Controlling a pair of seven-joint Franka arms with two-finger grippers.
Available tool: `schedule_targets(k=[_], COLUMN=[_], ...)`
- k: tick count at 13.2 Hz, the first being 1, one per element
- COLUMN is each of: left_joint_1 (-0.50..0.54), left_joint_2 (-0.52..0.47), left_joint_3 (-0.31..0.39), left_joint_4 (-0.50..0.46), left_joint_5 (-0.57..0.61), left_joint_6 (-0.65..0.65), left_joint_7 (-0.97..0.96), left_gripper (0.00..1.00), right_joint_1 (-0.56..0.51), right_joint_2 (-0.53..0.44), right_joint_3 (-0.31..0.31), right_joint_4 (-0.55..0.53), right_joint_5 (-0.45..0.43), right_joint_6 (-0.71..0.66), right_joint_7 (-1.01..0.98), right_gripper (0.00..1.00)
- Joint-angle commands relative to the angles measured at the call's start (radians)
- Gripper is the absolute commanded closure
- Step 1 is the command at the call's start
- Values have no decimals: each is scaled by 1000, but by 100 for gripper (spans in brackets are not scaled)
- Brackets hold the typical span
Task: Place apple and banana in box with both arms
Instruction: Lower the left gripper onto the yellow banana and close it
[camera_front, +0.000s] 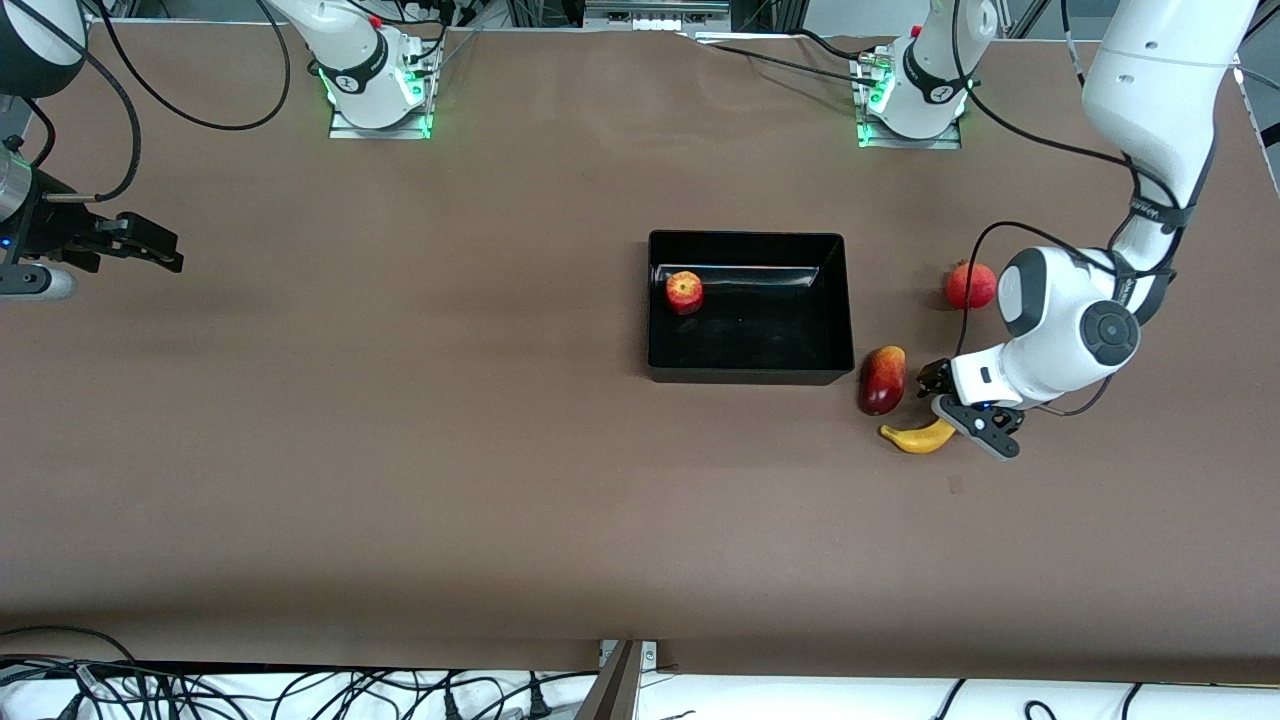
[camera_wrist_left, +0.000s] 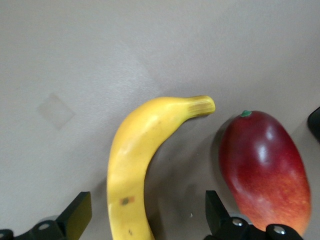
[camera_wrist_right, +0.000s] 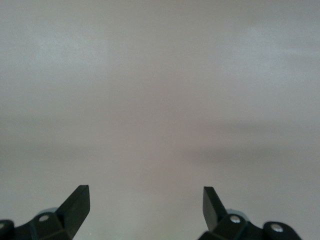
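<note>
With the apple in the box, the left pincer straddles the banana, jaws released. It must close at the banana's three o'clock end. The right pincer waits, released.

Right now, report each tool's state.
Left tool: open, straddling the curved yellow banana, not gripping.
Right tool: open, empty, waiting.

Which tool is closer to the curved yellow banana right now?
Left. The left tool is open, straddling the curved yellow banana; the right tool waits, open, over bare table at the right arm's end.
</note>
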Motion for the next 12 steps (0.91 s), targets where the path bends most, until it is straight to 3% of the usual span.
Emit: schedule_targets(k=[1,2,3,4,5,6,9,12], left_joint_1=[-2,-2,-3,-3,-3,-5,-3,-8], left_joint_2=[19,30,34,37,37,39,19,-131], left_joint_3=[2,2,2,2,2,2,2,-13], left_joint_4=[5,5,8,8,8,8,11,15], left_joint_5=[-5,-3,1,1,1,1,1,-12], left_joint_6=[10,10,10,10,10,10,5,-97], left_joint_7=[42,42,42,42,40,40,37,22], left_gripper=[0,0,28,67,87,100,100,100], right_joint_1=[0,0,0,1,3,1,0,1], right_joint_2=[3,3,2,2,2,2,6,5], right_joint_3=[3,3,5,6,6,6,3,6], right_joint_4=[15,15,15,15,15,15,15,15], right_joint_5=[-11,-11,-12,-14,-12,-9,-12,-14], right_joint_6=[-9,-9,-10,-12,-12,-13,-6,-3], right_joint_7=[11,11,11,11,11,11,10,11], right_gripper=[0,0,0,0,0,0,0,0])
